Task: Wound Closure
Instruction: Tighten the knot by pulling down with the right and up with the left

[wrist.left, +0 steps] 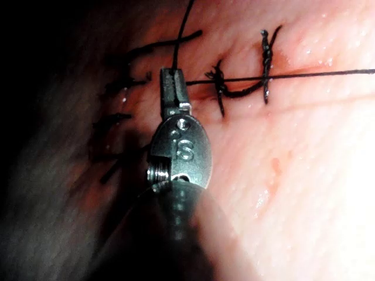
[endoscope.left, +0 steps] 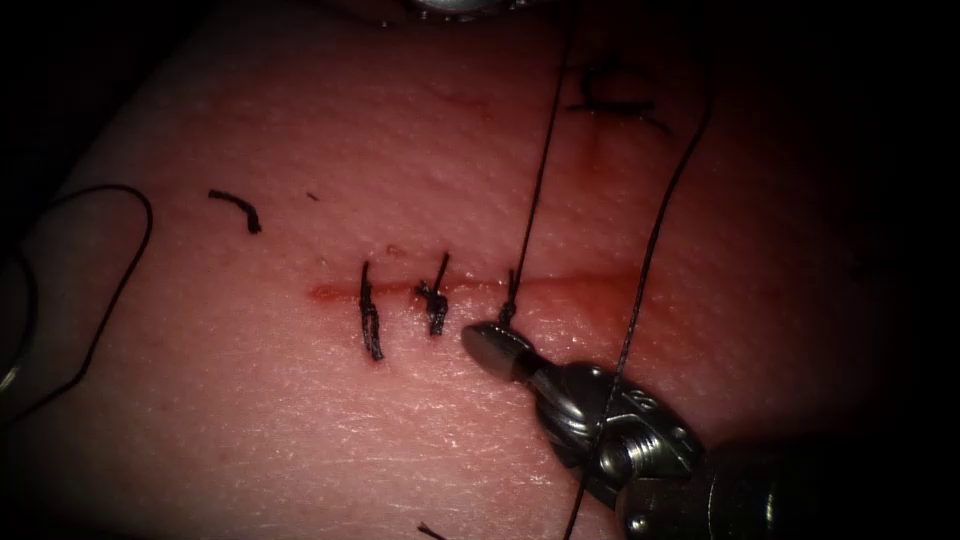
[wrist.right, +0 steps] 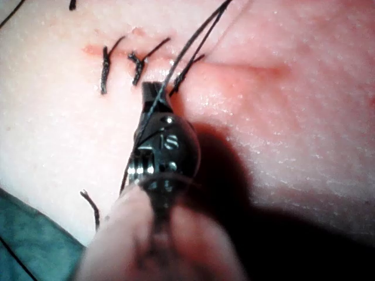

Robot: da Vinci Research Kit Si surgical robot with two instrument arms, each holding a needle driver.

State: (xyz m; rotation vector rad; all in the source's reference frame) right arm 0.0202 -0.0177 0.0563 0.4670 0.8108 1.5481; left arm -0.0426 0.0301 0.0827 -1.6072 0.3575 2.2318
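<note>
In the endoscope view the right arm's tool (endoscope.left: 495, 345) comes in from the right with its jaws closed, tips resting just below the cut (endoscope.left: 470, 288) in the tissue (endoscope.left: 250, 420). Whether those jaws pinch anything cannot be told here. A taut thread (endoscope.left: 540, 170) rises from the cut just above the tips, and a second strand (endoscope.left: 655, 230) runs down across the tool's wrist. Two tied stitches (endoscope.left: 370, 320) cross the cut to the left of the tips. A loose cut end of thread (endoscope.left: 238, 205) lies well away from the jaws, to the left of the stitches.

In the left wrist view a tool (wrist.left: 171, 88) stands with closed jaws; a tight thread (wrist.left: 293, 75) runs from its tips across two stitches (wrist.left: 265, 64), and another strand (wrist.left: 183, 32) leads away from the tips.

In the right wrist view the right tool (wrist.right: 153, 92) keeps closed jaws beside the cut (wrist.right: 234, 64), with thread (wrist.right: 196, 38) passing over them. No needle can be made out near either tool.
</note>
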